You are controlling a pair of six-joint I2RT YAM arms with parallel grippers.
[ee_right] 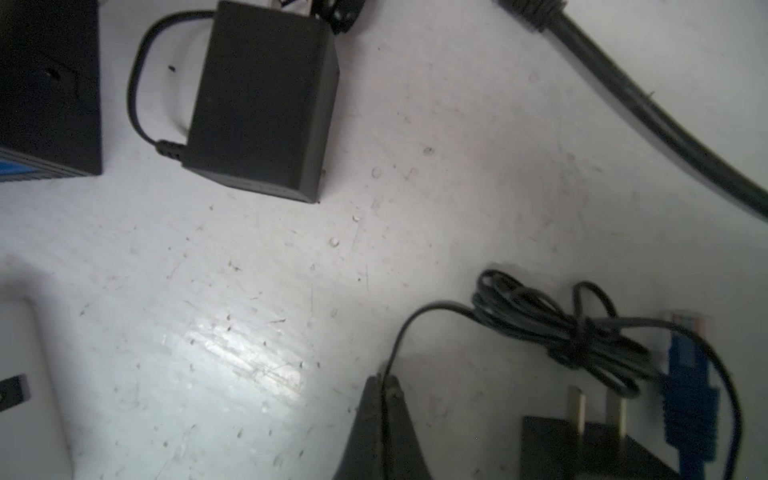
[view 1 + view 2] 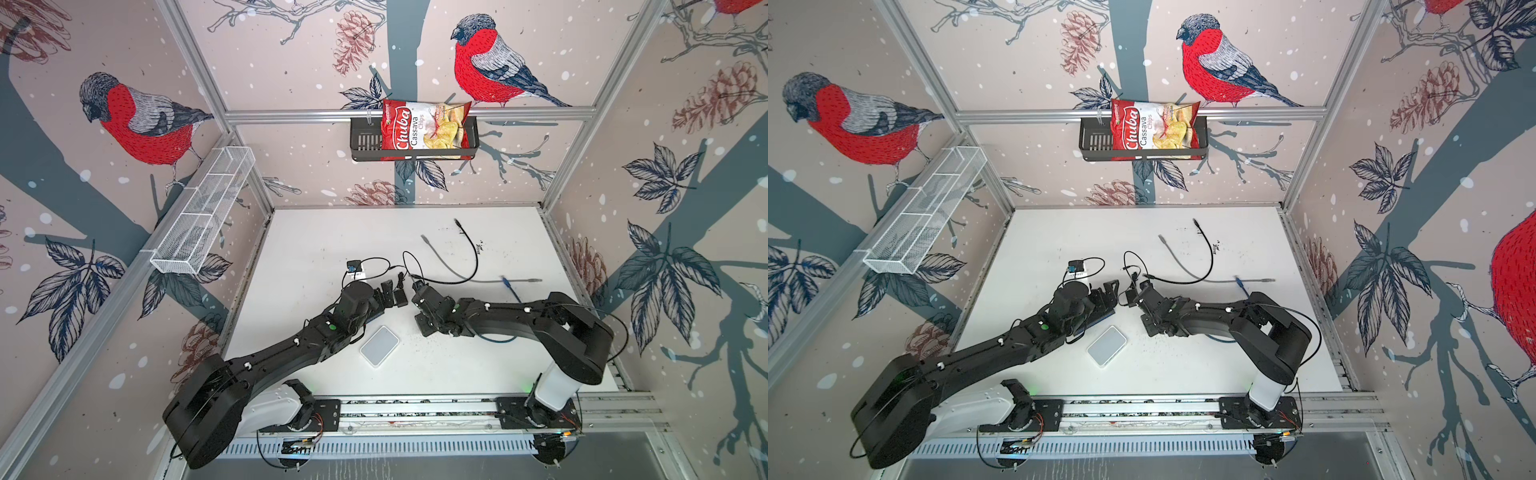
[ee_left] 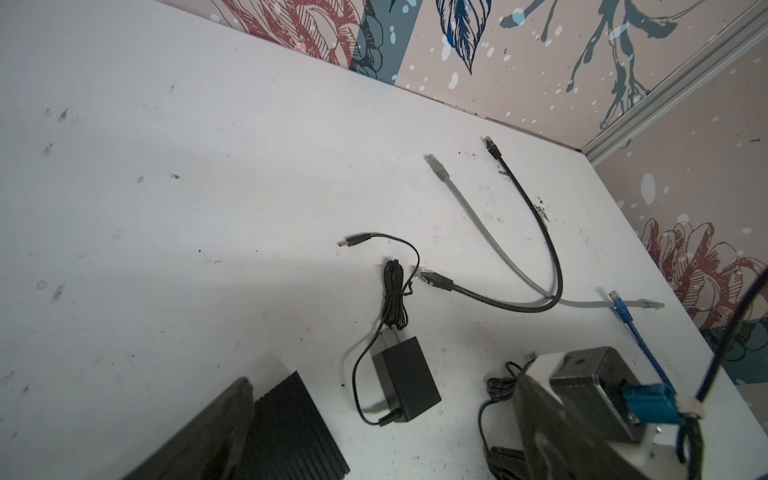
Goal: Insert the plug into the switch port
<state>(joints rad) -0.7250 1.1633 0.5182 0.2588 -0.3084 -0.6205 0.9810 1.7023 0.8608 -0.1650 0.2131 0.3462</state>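
A black power adapter [image 3: 405,384] lies on the table, and its thin cord ends in a barrel plug [image 3: 353,241] lying free. My left gripper [image 3: 382,376] hangs open over this adapter, its fingers wide apart and clear of it. A black ribbed box with a blue edge [image 3: 291,428] lies beside one left finger. A white flat box [image 2: 379,345] shows a dark port [image 1: 12,392] in its side. I cannot tell which box is the switch. My right gripper [image 1: 384,378] is shut on the thin cord of a second adapter [image 1: 582,449].
Black [image 3: 540,249], grey [image 3: 478,212] and blue [image 3: 623,309] network cables lie across the far right of the table. A blue cable plug [image 1: 685,361] sits by the second adapter's cord bundle [image 1: 561,328]. A chips bag [image 2: 424,129] fills the back-wall basket.
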